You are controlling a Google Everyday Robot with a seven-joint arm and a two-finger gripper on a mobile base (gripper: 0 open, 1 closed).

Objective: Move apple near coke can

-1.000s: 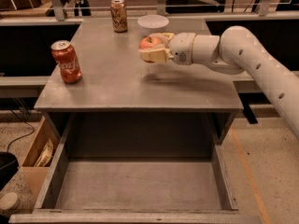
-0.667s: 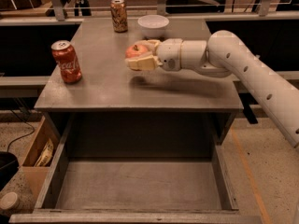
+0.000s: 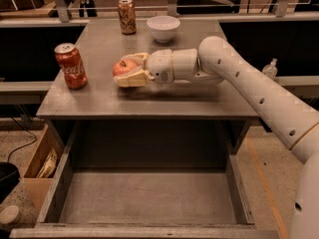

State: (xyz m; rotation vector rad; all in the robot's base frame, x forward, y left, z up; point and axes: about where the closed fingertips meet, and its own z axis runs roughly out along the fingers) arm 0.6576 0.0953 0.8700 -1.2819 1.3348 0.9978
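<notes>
We reach across the grey worktop (image 3: 169, 103) from the right side with our white arm (image 3: 249, 83), and our gripper (image 3: 120, 70) sits left of the middle, pointing toward the left edge. Its two cream fingers (image 3: 133, 78) are closed partway around the apple (image 3: 123, 66), one on its far side and one on its near side, so the fruit sits between them with its red top and left face showing. We cannot tell whether the apple touches the surface. The coke can (image 3: 70, 66) stands upright by the left edge, near the gripper but apart from the apple. A tan patterned can (image 3: 127, 16) and a white bowl (image 3: 163, 28) stand along the far edge. Below the near edge, a drawer (image 3: 144, 198) stands pulled out.
</notes>
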